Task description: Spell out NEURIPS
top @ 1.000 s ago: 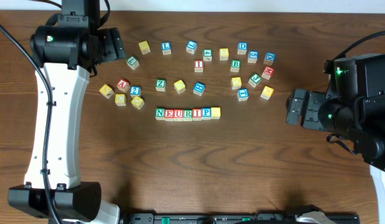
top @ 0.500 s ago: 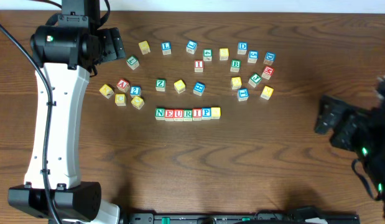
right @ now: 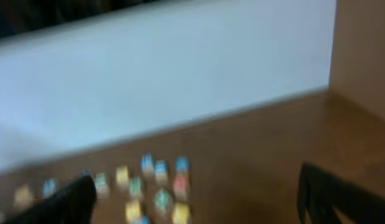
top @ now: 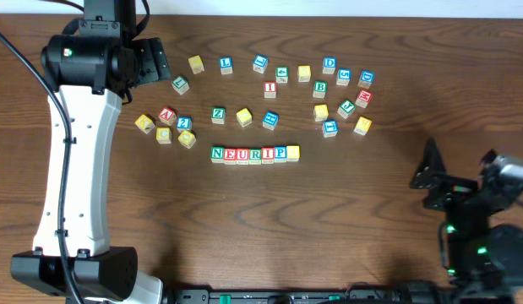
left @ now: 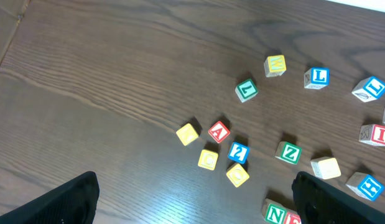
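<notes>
A row of letter blocks (top: 254, 154) lies at the table's middle, reading N, E, U, R, I, P with a yellow block (top: 293, 153) at its right end. Its N end shows in the left wrist view (left: 276, 213). My left gripper (top: 155, 63) is open and empty, up at the far left over loose blocks. My right gripper (top: 430, 165) is open and empty, at the near right, well away from the row. The right wrist view is blurred and shows only far-off blocks (right: 161, 186).
Loose letter blocks are scattered behind the row: a cluster at the left (top: 165, 124), a Z block (top: 218, 114), and a group at the right (top: 341, 93). A white wall (right: 167, 81) stands behind the table.
My right arm has swung back toward the near right corner and tilted its wrist up. The left arm and the blocks have not moved.
</notes>
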